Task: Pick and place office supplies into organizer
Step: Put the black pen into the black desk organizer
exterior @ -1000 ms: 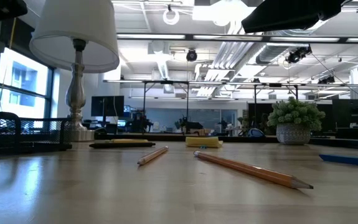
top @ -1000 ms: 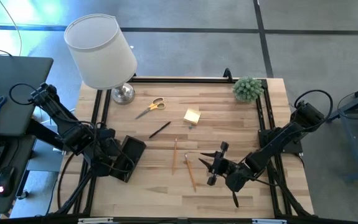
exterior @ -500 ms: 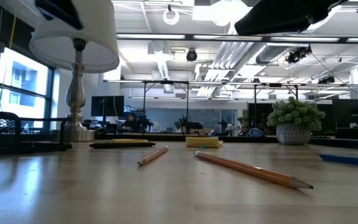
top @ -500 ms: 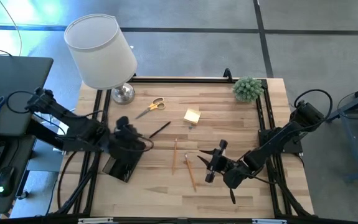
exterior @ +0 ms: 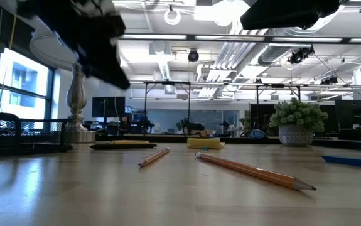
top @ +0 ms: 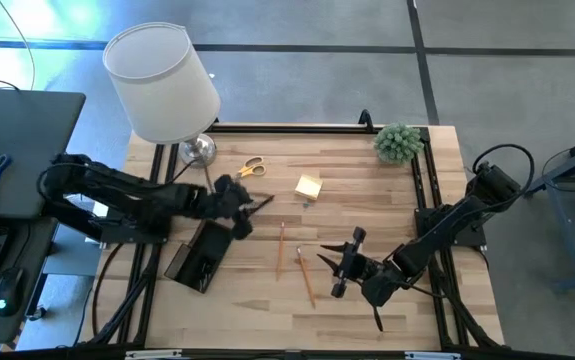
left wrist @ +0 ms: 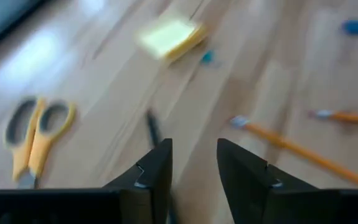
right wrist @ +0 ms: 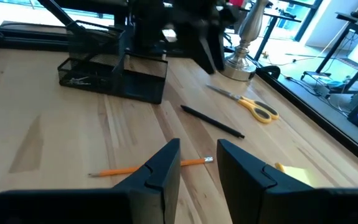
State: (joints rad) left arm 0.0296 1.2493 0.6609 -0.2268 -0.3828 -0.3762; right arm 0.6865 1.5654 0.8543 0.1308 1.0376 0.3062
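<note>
My left gripper hangs open well above the table, beside the near end of a black pen, with nothing between its fingers. Yellow-handled scissors and a yellow sticky-note pad lie flat farther back. Two wooden pencils lie mid-table, and a small blue piece lies at the right. The black organizer stands near the table's left side, on the near side of my left gripper. My right gripper waits open above the table, right of the pencils, holding nothing.
A white-shaded lamp with a chrome base stands at the far left corner. A small green plant stands at the far right corner. Black rails run along the table's left, right and far edges. Bare wood lies between the pencils and the near edge.
My left gripper has swung away from above the organizer, toward the table's far edge and to the right, and has come down toward the black pen. The view from its wrist is blurred by the motion. The supplies lie where they were.
</note>
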